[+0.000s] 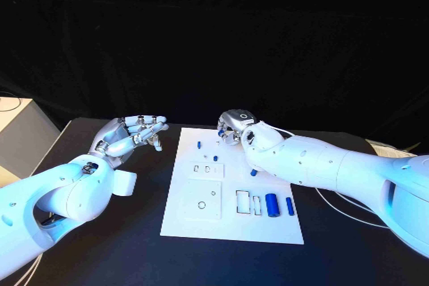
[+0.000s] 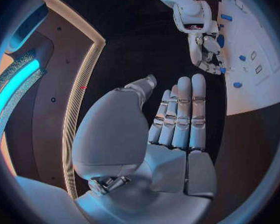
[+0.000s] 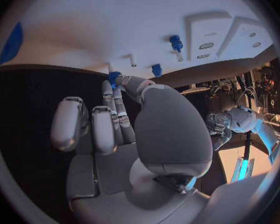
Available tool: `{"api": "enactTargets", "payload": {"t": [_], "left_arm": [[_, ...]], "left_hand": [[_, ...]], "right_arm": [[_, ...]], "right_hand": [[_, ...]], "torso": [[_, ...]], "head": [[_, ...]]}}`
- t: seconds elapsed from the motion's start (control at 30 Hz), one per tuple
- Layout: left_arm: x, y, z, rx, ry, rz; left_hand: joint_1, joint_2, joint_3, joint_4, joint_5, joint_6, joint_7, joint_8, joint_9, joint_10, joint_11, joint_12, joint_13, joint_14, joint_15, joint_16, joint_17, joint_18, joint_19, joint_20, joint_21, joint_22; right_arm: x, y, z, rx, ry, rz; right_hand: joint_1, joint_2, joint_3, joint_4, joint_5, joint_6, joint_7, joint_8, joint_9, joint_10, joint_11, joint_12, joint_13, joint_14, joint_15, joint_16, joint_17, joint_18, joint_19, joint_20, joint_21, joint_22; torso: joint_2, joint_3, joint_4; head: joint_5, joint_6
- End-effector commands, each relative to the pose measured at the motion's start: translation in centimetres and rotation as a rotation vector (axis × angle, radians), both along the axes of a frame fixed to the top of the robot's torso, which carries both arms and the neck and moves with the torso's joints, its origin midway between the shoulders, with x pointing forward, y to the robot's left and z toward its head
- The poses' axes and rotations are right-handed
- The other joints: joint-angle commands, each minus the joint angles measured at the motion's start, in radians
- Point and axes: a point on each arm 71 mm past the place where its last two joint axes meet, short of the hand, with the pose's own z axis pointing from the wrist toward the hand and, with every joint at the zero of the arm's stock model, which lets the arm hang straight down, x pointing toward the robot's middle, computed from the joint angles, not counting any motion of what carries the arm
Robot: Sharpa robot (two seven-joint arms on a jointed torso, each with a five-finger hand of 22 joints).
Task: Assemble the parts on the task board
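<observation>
- A small blue part point(image 3: 114, 77) is being pinched at the right hand's point(image 1: 240, 129) fingertips, over the white board's point(image 1: 234, 227) far edge.
- The left hand point(image 1: 132, 134) is being held empty, fingers straight and together.

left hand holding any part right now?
No. The left hand hovers beside the task board, fingers extended and nothing in them.

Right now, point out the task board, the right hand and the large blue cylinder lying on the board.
task board point(image 1: 234, 227): head view, bare near edge.
right hand point(image 1: 234, 126): head view, middle of hand.
large blue cylinder point(image 1: 271, 205): head view, mid-body.
</observation>
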Motion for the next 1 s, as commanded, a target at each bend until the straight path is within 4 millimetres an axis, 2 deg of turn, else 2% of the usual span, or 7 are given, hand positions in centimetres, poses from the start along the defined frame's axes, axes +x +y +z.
{"api": "enactTargets", "payload": {"t": [0.03,0.23,0.53,0.8,1.0], "left_arm": [[-0.07,-0.13,0.17,-0.003,-0.009,-0.006],[-0.06,-0.11,0.18,-0.002,-0.009,-0.006],[-0.06,-0.11,0.19,-0.001,-0.009,-0.006],[-0.07,-0.2,0.19,-0.002,-0.008,-0.009],[-0.05,-0.26,0.17,-0.002,-0.008,-0.01]], "left_hand": [[0.008,0.0,-0.002,-0.006,-0.001,-0.002,0.003,-0.003,0.002,-0.002,0.004,0.002,0.001,-0.009,0.0,0.005,0.0,0.006,-0.005,0.001,0.004,0.002],[0.008,0.0,-0.002,-0.006,-0.001,-0.002,0.003,-0.003,0.002,-0.002,0.004,0.002,0.001,-0.009,0.0,0.005,0.0,0.006,-0.005,0.001,0.004,0.002],[0.008,0.0,-0.002,-0.006,-0.001,-0.002,0.003,-0.003,0.002,-0.002,0.004,0.002,0.001,-0.009,0.0,0.005,0.0,0.006,-0.005,0.001,0.004,0.002],[0.008,0.0,-0.002,-0.006,-0.001,-0.002,0.003,-0.003,0.002,-0.002,0.004,0.002,0.001,-0.009,0.0,0.005,0.0,0.006,-0.005,0.001,0.004,0.002],[0.008,0.0,-0.002,-0.006,-0.001,-0.002,0.003,-0.003,0.002,-0.002,0.004,0.002,0.001,-0.009,0.0,0.005,0.0,0.006,-0.005,0.001,0.004,0.002]], "right_arm": [[0.08,-0.16,-0.19,-0.026,0.013,-0.006],[0.16,-0.33,-0.22,-0.034,0.014,-0.015],[0.27,-0.48,-0.22,-0.04,0.009,-0.026],[0.46,-0.39,-0.24,-0.043,0.01,-0.028],[0.49,-0.01,-0.3,-0.042,0.017,-0.017]], "right_hand": [[-0.004,-0.007,0.001,-0.002,-0.004,0.0,0.001,0.003,0.002,0.002,0.002,0.005,0.001,0.031,-0.001,0.005,0.0,-0.016,0.002,0.003,0.005,0.0],[-0.005,-0.008,0.001,-0.002,-0.004,-0.001,0.001,0.003,0.003,0.001,0.002,0.004,0.0,0.031,-0.001,0.005,0.0,-0.016,0.001,0.003,0.004,0.0],[-0.007,-0.008,0.001,-0.002,-0.005,-0.002,0.002,0.003,0.004,0.0,0.003,0.004,0.0,0.031,-0.001,0.005,-0.001,-0.016,0.001,0.003,0.004,-0.001],[-0.009,-0.009,0.001,-0.001,-0.006,-0.004,0.002,0.003,0.004,-0.002,0.003,0.004,-0.001,0.031,0.0,0.006,0.001,-0.016,0.001,0.004,0.004,0.0],[-0.012,-0.011,0.002,-0.002,-0.007,-0.009,0.004,0.001,0.005,-0.007,0.005,0.003,-0.002,0.031,0.001,0.007,-0.001,-0.016,-0.001,0.004,0.004,0.0]], "torso": [[0.002,-0.0011,0.0008],[0.001,-0.0017,0.002],[0.003,-0.003,0.0006],[0.004,-0.0047,0.0029],[0.004,-0.0047,0.0013]], "head": [[0.0,0.001],[0.0,0.001],[0.0,0.007],[0.0,0.007],[0.004,0.007]]}}
